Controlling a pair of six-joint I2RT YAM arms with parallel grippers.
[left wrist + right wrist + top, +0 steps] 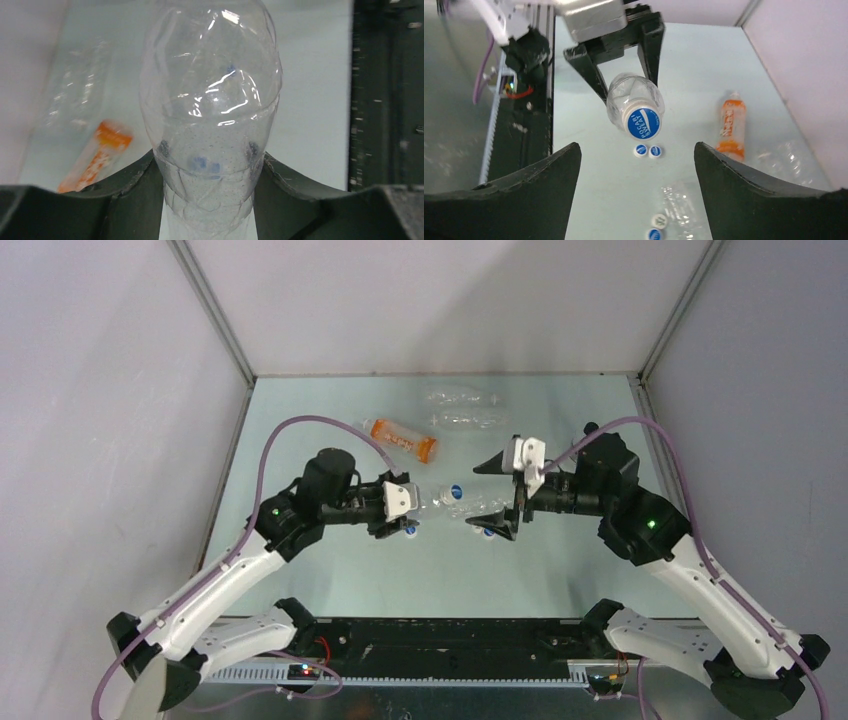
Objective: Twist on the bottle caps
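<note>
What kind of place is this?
Probably a robot test bench: two arms bolted to a table edge, plain white walls boxing it in, and empty bottles with loose caps laid out.

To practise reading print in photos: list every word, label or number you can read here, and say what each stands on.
"POCARI SWEAT": on the blue cap of the held clear bottle.
Loose blue caps: print too small to read.
Orange bottle: label too blurred to read.

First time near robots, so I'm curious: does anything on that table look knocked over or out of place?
Nothing looks spilled. One orange bottle lies on its side, the odd one among clear bottles, two of which also lie flat at the back. Loose caps lie scattered too.
</note>
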